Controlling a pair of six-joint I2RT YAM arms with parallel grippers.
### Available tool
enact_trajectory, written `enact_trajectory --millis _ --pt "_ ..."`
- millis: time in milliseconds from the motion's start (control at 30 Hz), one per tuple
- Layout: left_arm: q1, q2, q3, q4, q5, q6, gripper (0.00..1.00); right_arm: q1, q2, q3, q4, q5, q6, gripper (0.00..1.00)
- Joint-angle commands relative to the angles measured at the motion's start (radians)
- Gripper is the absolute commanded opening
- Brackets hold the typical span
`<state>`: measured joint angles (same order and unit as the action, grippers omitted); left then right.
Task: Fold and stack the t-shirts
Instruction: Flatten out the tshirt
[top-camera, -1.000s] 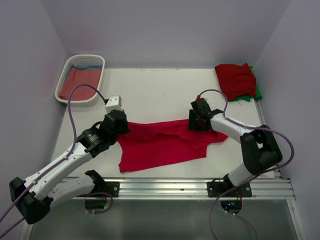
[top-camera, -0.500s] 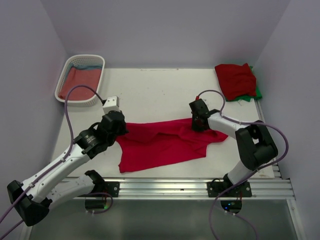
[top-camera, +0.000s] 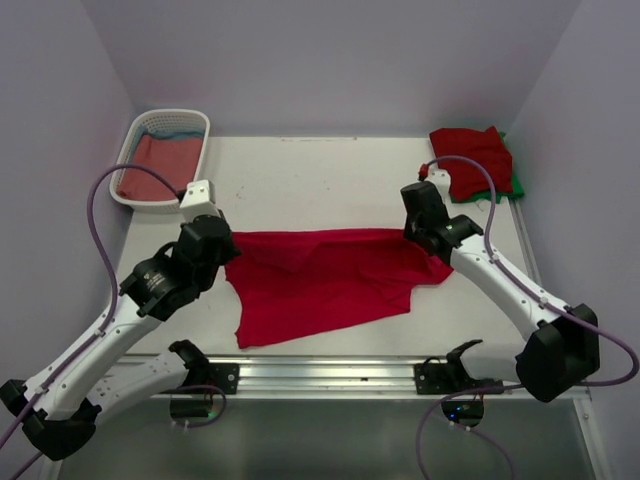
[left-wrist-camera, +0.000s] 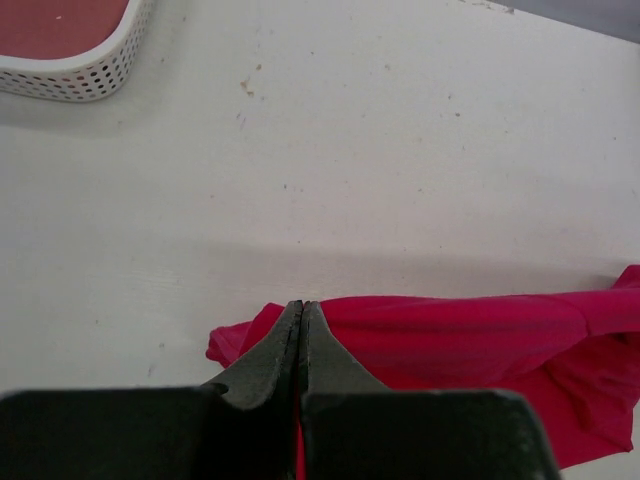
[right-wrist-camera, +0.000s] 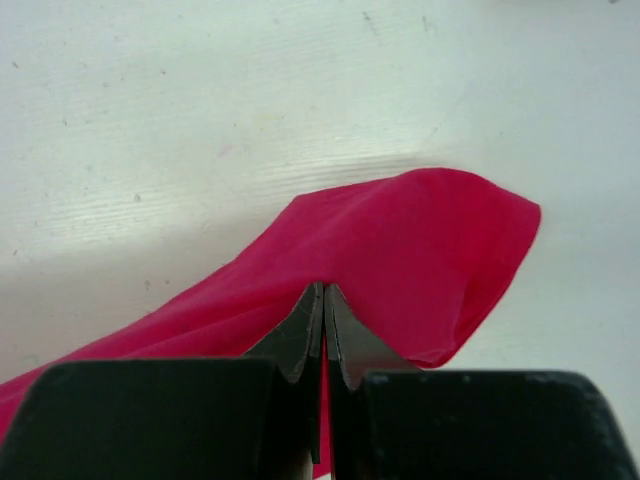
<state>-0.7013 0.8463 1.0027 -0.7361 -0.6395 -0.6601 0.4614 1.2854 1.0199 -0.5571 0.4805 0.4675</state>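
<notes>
While both my claws are pinching the crimson t-shirt (top-camera: 320, 285), I'm holding its far edge stretched in a line across the middle of the table (top-camera: 320, 180). My left gripper (left-wrist-camera: 301, 306) is clenched on the left end of that edge, jaws pressed together with only thin cloth between them. My right gripper (right-wrist-camera: 323, 292) is clamping the right end the same way, with a rounded flap bulging past the tips. The rest of the tee is lying rumpled toward my bases, near hem uneven.

A darker red tee (top-camera: 470, 158) is sitting folded on a green one (top-camera: 516, 186) at the far right corner. A dusty-red tee (top-camera: 150, 168) and a blue one (top-camera: 175, 128) are waiting in the white basket (top-camera: 133, 140) far left.

Handling, my guess: the cloth is looking thin, light and floppy, holding no shape, creasing wherever it's slack. A shallow pinch is risking slip-out. The two far ends are looking like the right hold; even pull on both should be flattening it for the fold.
</notes>
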Motion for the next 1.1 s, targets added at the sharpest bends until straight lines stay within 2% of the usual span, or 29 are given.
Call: enact_trajectory --millis 0,167,333,433,600,700,733,767,833,867,900,933,1000,1033,1067 --pt "0.019 -0.026 0.073 -0.075 -0.141 0.039 0.00 -0.009 -0.056 0.028 -0.153 0.203 -0.007 0.00" --pt "0.020 -0.044 0.140 -0.115 -0.203 0.059 0.00 -0.007 -0.152 0.022 -0.187 0.176 -0.006 0.00" --pt "0.020 -0.038 0.194 -0.135 -0.238 0.089 0.00 -0.009 -0.219 0.042 -0.104 0.009 -0.038 0.00" --pt "0.020 -0.027 0.183 -0.121 -0.236 0.093 0.00 -0.009 -0.149 0.075 -0.083 -0.028 -0.053 0.00" --pt "0.025 0.005 0.077 -0.023 -0.198 0.083 0.00 -0.009 0.029 0.080 0.043 -0.089 -0.056 0.00" --pt "0.028 0.033 0.008 0.084 -0.105 0.079 0.00 -0.009 0.150 0.115 0.060 -0.097 -0.037 0.00" --pt "0.028 0.037 -0.013 0.127 -0.009 0.111 0.00 -0.009 0.178 0.129 0.068 -0.091 -0.029 0.01" --pt "0.028 0.049 -0.057 0.227 0.047 0.134 0.00 -0.009 0.198 0.134 0.075 -0.089 -0.020 0.18" --pt "0.028 0.077 -0.102 0.347 0.188 0.187 0.00 -0.006 0.235 0.144 0.074 -0.089 -0.015 0.63" --pt "0.028 0.086 -0.116 0.386 0.233 0.204 0.00 -0.007 0.235 0.141 0.075 -0.092 -0.010 0.72" --pt "0.026 0.097 -0.125 0.417 0.294 0.221 0.00 -0.004 0.229 0.132 0.091 -0.097 -0.009 0.77" --pt "0.026 0.109 -0.134 0.466 0.325 0.227 0.07 -0.006 0.206 0.111 0.095 -0.100 -0.007 0.82" --pt "0.026 0.149 -0.136 0.507 0.413 0.235 0.16 -0.006 0.177 0.092 0.103 -0.094 -0.004 0.83" --pt "0.026 0.195 -0.124 0.526 0.443 0.235 0.24 -0.004 0.148 0.076 0.103 -0.089 -0.004 0.83" --pt "0.026 0.226 -0.110 0.523 0.477 0.234 0.27 -0.006 0.135 0.069 0.103 -0.089 -0.006 0.83"
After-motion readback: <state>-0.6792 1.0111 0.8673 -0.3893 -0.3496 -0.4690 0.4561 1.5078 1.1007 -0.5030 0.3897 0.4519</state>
